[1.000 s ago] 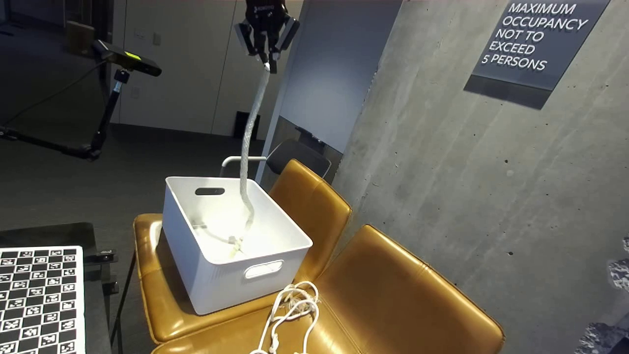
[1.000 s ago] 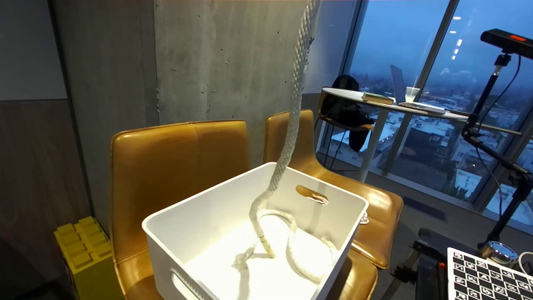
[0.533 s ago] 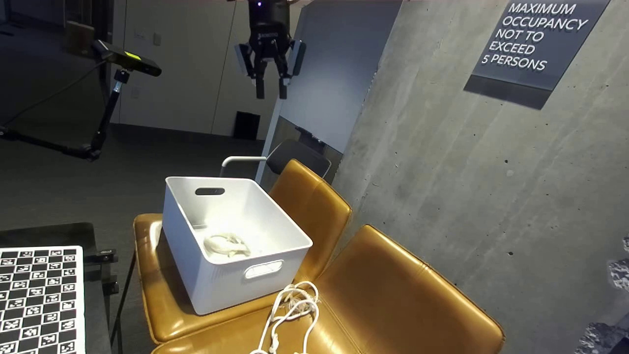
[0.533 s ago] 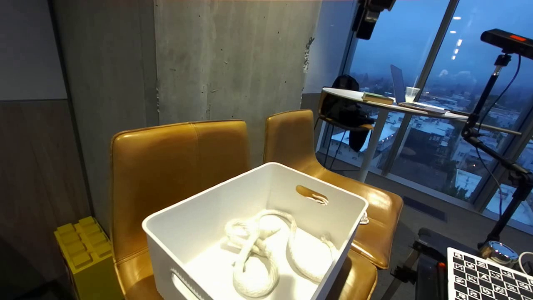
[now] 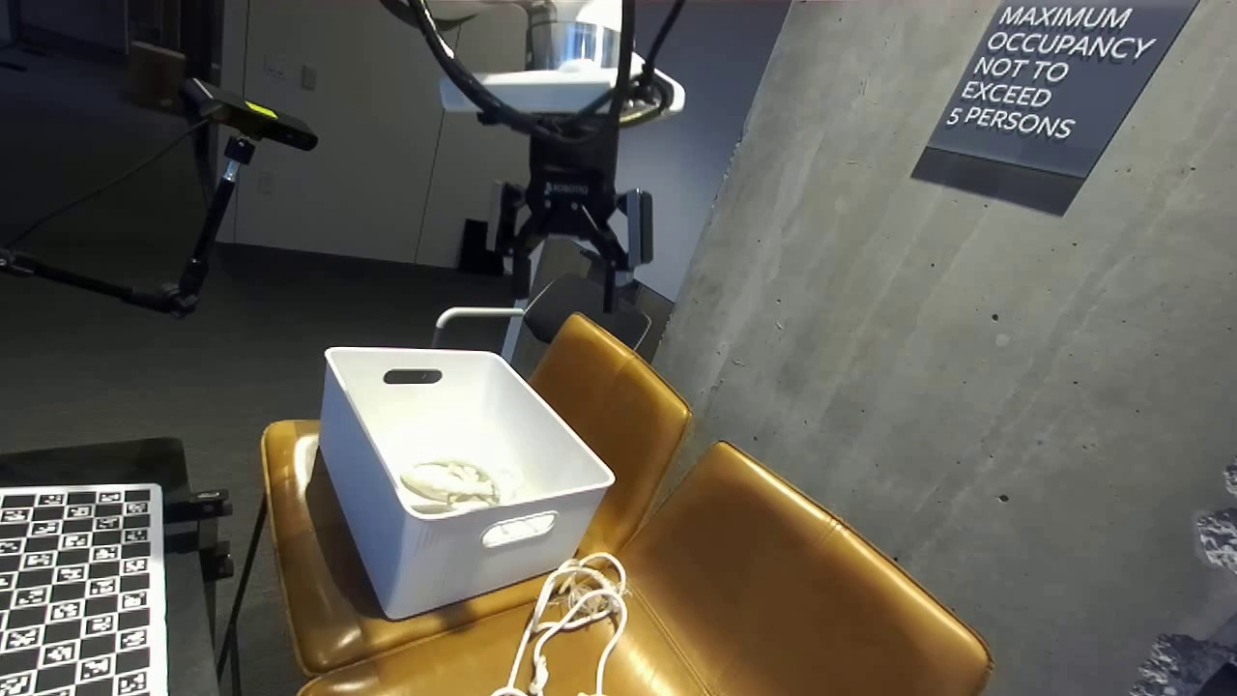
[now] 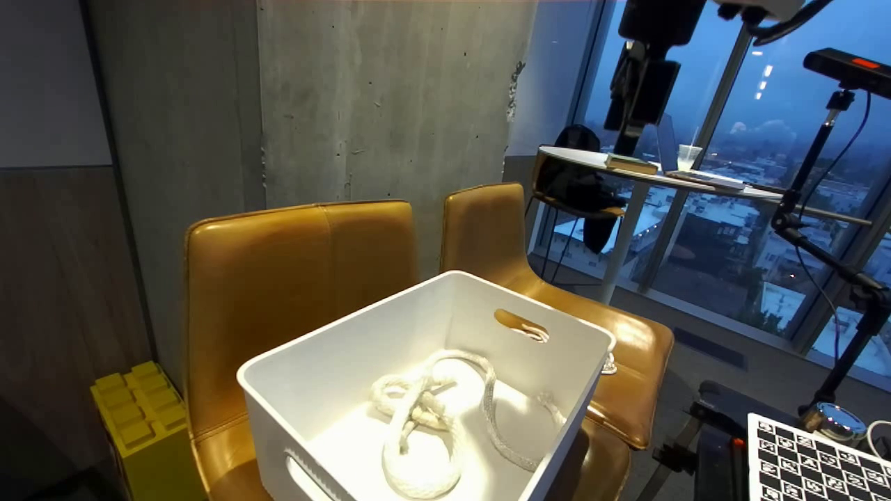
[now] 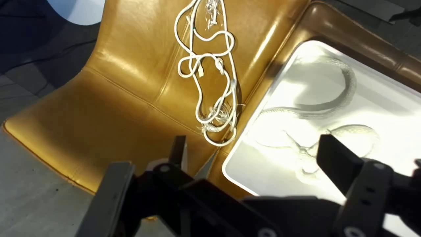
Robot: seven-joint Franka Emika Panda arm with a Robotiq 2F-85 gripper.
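My gripper [image 5: 565, 295] hangs in the air with its two fingers wide apart and nothing between them. In the wrist view the gripper [image 7: 252, 144] is above one corner of a white bin [image 7: 256, 171], touching neither bin nor chair. A thick white rope lies in loose coils on the bin's floor; the rope [image 6: 489, 400] is plain in an exterior view, but glare washes out parts of it in the wrist view. The white bin [image 5: 362, 522] stands on a tan leather chair [image 5: 290, 541]. A thinner white cord [image 7: 219, 64], tangled and frayed, rests on the neighbouring tan chair [image 7: 131, 108].
A concrete wall [image 5: 918, 290] rises behind the chairs. A camera [image 5: 256, 111] on a black jointed arm and a checkered marker board [image 5: 77, 590] stand on the bin's other side. A yellow brick-shaped box [image 6: 143, 417] and a round table [image 6: 585, 156] with a laptop stand farther off.
One second ago the gripper was shut on the thick rope's end, which hung down into the bin. It has opened, the rope has dropped inside, and the arm has come lower and sideways.
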